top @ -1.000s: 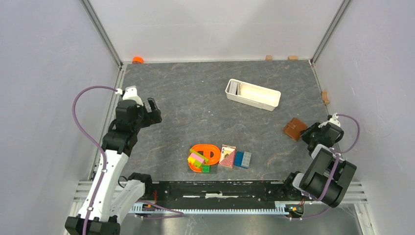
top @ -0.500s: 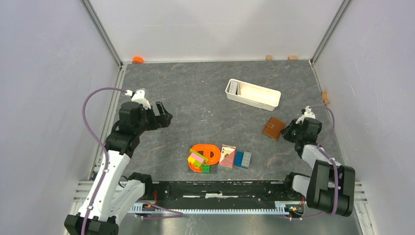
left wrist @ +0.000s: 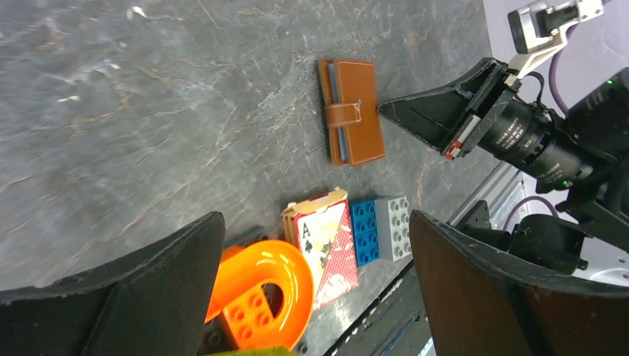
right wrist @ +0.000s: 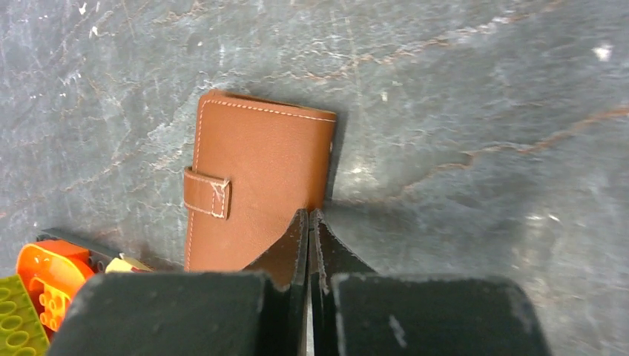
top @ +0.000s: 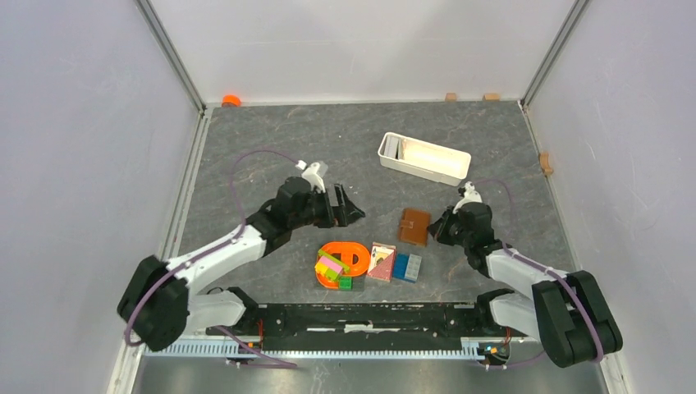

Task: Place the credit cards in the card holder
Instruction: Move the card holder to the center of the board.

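The card holder (top: 414,226), a brown folded wallet with a strap across it, lies flat and closed on the dark table, right of centre. In the left wrist view a thin bluish strip shows along one long edge of the card holder (left wrist: 354,111). I cannot tell whether that strip is the credit cards; no loose ones show. My right gripper (top: 437,228) is shut, its tips (right wrist: 308,213) touching the right edge of the card holder (right wrist: 259,185) near its middle, nothing between them. My left gripper (top: 351,212) hangs open to the wallet's left, its fingers (left wrist: 148,289) wide apart above the toys.
A white oblong tray (top: 427,170) stands behind the wallet, with a grey flat thing (top: 392,148) at its left end. In front lie an orange ring (top: 349,253) with bricks, a red playing-card pack (top: 381,261) and blue and grey blocks (top: 407,267). Walls enclose the table.
The wallet has slid left towards the middle with my right gripper behind it. My left arm has swung right and forward towards the table's middle, still open.
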Robot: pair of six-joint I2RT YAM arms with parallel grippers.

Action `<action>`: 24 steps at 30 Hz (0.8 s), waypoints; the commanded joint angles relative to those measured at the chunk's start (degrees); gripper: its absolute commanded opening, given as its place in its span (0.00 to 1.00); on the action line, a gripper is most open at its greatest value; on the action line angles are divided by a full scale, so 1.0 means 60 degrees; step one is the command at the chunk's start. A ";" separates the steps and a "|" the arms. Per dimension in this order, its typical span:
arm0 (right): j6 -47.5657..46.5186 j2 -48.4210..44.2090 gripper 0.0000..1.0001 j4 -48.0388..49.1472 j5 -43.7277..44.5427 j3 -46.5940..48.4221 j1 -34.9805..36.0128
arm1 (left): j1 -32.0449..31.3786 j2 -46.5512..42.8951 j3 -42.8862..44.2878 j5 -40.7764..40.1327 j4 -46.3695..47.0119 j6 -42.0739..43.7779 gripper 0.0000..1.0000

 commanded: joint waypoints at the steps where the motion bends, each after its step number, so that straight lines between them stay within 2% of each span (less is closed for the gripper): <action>1: 0.1139 0.0737 0.00 0.1049 0.0895 0.0088 0.0875 | -0.0359 0.1539 0.0667 0.0605 0.2700 -0.0857 1.00; 7: 0.1887 0.1680 0.00 0.1880 0.1513 0.0348 0.1907 | -0.0632 0.3725 0.1185 0.1251 0.3869 -0.1430 0.92; 13: 0.2236 0.2051 0.00 0.2083 0.2196 0.0482 0.2101 | -0.0944 0.5518 0.1864 0.1250 0.3579 -0.1791 0.85; 19: 0.2226 0.2105 0.00 0.2090 0.2279 0.0556 0.2112 | -0.1549 0.5996 0.2455 0.0095 0.2108 -0.1206 0.84; 22: 0.2223 0.2074 0.00 0.2096 0.2297 0.0563 0.2112 | -0.1673 0.6312 0.2604 0.0175 0.1994 -0.1278 0.83; 24: 0.2227 0.2053 0.00 0.2112 0.2319 0.0530 0.2113 | -0.1686 0.6574 0.2598 0.0447 0.2202 -0.1543 0.77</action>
